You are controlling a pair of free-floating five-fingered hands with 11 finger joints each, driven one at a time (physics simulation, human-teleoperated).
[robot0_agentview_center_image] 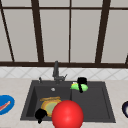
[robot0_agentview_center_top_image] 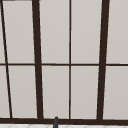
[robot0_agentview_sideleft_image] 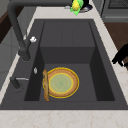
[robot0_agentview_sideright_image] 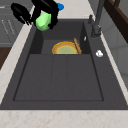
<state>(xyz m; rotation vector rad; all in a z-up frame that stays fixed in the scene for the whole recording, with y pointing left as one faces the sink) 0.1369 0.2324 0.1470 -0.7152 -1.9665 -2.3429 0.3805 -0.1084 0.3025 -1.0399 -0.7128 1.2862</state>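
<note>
At the sink's front-left rim hangs the left hand (robot0_agentview_center_image: pixel 40 114), fingers curled on nothing, just beside the yellow plate (robot0_agentview_center_image: pixel 50 106) in the basin. Further right, above the divider, the right hand (robot0_agentview_center_image: pixel 81 83) grips an ear of corn in its green husk (robot0_agentview_center_image: pixel 78 87) from above, well apart from the plate

Corn: rounded light green husk with yellow cob on one side, clamped in right hand (robot0_agentview_center_image: pixel 81 82) fingers, hanging just under its palm, tilted, well apart from left hand (robot0_agentview_center_image: pixel 40 114).
</note>
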